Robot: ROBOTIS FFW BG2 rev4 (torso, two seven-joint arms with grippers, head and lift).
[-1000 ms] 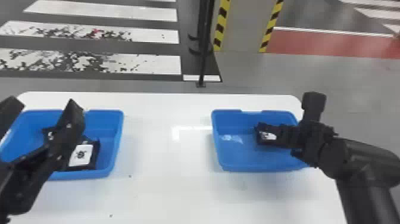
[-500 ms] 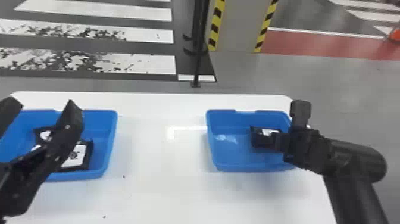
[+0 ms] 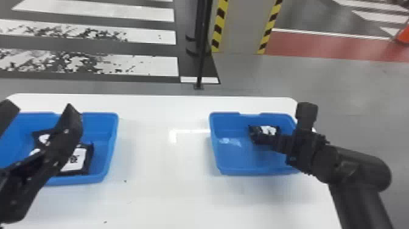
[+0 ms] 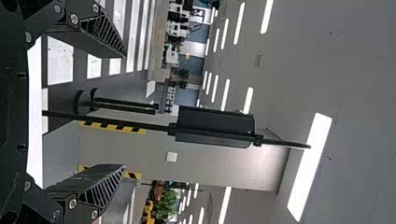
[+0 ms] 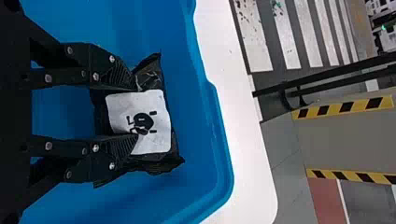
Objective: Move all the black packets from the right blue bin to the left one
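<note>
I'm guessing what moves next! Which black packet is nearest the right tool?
The black packet in the right bin, close by the right tool; the other packets lie in the left bin.

- Head view: from high, forward and down
- Left wrist view: outward, upward
- Right wrist view: close over right blue bin (image 5: 196, 186)
- 3 views share striped pillar (image 3: 240, 30)

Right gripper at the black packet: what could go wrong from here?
Slip: the black packet reaches past both fingers of the right gripper, so the grip may catch only soft wrapping.
Collision: in the head view the left gripper overlaps the left blue bin, so it might get in the way of the drop.
</note>
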